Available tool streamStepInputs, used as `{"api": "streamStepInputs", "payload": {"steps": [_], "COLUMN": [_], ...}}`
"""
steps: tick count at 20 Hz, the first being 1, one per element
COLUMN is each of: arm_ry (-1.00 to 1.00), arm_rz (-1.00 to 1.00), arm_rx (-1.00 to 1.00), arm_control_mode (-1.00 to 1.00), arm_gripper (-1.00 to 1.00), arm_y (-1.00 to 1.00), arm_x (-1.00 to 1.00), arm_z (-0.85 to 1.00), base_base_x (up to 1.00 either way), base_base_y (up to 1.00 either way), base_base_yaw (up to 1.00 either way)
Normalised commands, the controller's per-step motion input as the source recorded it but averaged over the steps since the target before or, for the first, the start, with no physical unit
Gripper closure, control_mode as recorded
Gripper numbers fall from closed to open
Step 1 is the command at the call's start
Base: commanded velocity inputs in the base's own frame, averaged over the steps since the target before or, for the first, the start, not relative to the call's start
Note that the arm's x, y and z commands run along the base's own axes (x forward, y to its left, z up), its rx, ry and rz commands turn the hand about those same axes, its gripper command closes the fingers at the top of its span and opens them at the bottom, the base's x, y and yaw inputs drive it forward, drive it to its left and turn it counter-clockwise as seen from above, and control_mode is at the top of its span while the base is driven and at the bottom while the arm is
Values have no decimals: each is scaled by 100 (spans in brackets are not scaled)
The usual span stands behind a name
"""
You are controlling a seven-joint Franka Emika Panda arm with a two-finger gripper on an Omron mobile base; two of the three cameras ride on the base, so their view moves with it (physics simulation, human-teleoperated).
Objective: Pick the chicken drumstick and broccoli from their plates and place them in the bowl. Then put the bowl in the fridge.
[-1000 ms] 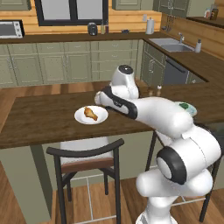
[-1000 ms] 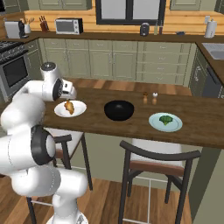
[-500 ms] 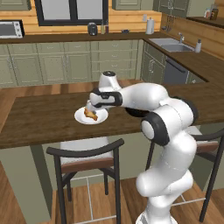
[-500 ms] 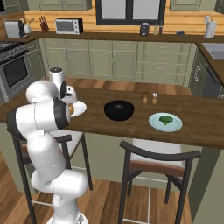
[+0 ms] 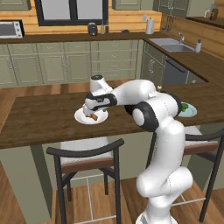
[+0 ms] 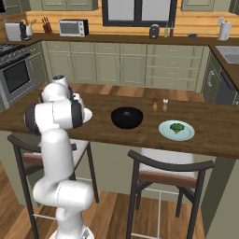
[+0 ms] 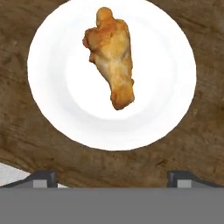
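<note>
Long wooden bar counter [image 5: 43, 118] across a green-cupboard kitchen, two stools tucked under it. Carries a white plate [image 7: 52, 100] with the chicken drumstick [image 7: 111, 61] lying across its middle, thick end toward the top of the hand view, narrow end lower and nearer the fingers. Further along, in the right base view: black bowl [image 6: 127, 117], empty as far as can be told, then a second plate [image 6: 163, 133] with the broccoli [image 6: 176, 127], and a pair of small shakers [image 6: 159, 104] behind.

Gripper [image 7: 111, 177] hovering above the drumstick plate, spread wide, gripping nothing. Not quite over the meat: sits off toward the plate's near rim.

Step in hand, by the look of it: the reach for the drumstick. To do it well:
- Slide forward until the meat lies midway between the fingertips.
- Aim for the thick upper half rather than the tapering end; likelier to give a firm hold.
- Roll the wrist a little if needed to close across the short width, since the piece lies slightly slanted.
- Descend straight, stopping short of pressing the plate; likely to skid on smooth wood if nudged.
- Close only once both pads flank the meat, then lift clear before swinging toward the bowl.

Against a second ago: hand no longer beside the plate on its bowl side but over it, partly masking it in the left base view; elbow raised and arm stretched out further. Drumstick, both plates, bowl and broccoli in the same spots; background unshifted, so base apparently parked.
</note>
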Motion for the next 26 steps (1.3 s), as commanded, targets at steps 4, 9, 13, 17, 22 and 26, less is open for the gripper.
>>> {"api": "streamStepInputs", "payload": {"steps": [4,9,13,17,22,26], "arm_ry": [6,4,9,10,1,2], "arm_rz": [3,0,0,0,0,0], "arm_rx": [-4,-1,0,-4,-2,-1], "arm_control_mode": [-100,-100,-100,-100,-100,-100], "arm_gripper": [-100,-100,-100,-100,100,100], "arm_y": [0,0,1,10,9,-2], "arm_x": [15,53,59,51,51,-1], "arm_z": [-57,-32,-26,-44,-32,-4], "base_base_x": [0,0,0,0,0,0], "base_base_y": [0,0,0,0,0,0], "base_base_yaw": [0,0,0,0,0,0]}}
